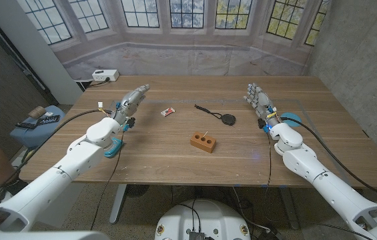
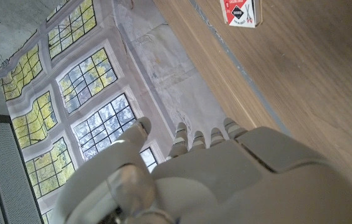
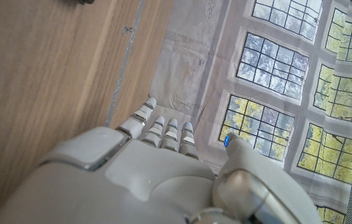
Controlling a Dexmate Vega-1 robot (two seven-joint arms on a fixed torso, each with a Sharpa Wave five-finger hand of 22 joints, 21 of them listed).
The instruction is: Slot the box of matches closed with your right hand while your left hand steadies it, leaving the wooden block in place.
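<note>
Both hands are empty, fingers extended and slightly apart. Left hand (image 1: pixel 129 103) is at the table's left side, right hand (image 1: pixel 259 101) at its right side. Small red-and-white matchbox (image 1: pixel 168 112) lies on the wooden table (image 1: pixel 175 157) between them, nearer the left hand, touching neither. Brown wooden block (image 1: pixel 203 142) with a stick standing in it sits mid-table, nearer the robot. Black corded disc (image 1: pixel 227 119) lies just beyond the block.

matchbox (image 2: pixel 242 12) | red-and-white label with black diamond sign | print too small to read
</note>
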